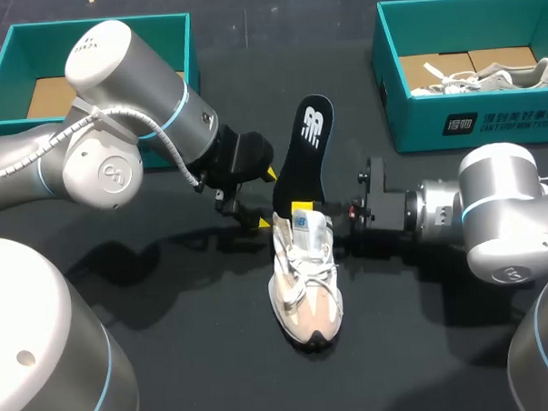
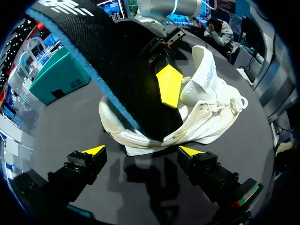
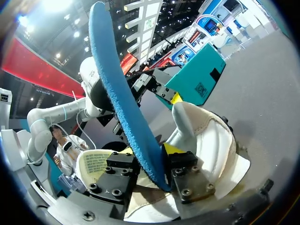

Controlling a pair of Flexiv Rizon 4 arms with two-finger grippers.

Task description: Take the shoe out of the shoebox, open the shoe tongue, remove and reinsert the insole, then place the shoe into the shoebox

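1. Left shoebox [image 1: 4, 72]: far left corner of the table, open, with its cardboard floor showing.
2. Left gripper [image 2: 141, 152]: fingers spread wide, holding nothing. It sits just beside the heel end of the shoe, on its left.
3. Shoe [image 1: 307, 286]: middle of the table, toe toward the near edge, tongue [image 1: 313, 229] lifted up.
4. Insole [image 1: 310, 145]: stands nearly upright, lower end at the shoe's opening, upper end leaning toward the far edge.
5. Right gripper [image 1: 303, 209]: closed narrow on the lower part of the insole, one finger on each face, reaching in from the shoe's right.
6. Right shoebox [image 1: 471, 124]: far right corner of the table, with a second shoe [image 1: 487, 76] inside.
7. Handling, as a judgement:
   - The insole looks thin, light and floppy, so grip it low near the opening to stop it buckling.
   - The shoe looks light and soft-sided and likely slides on the table, so brace it at the heel collar.
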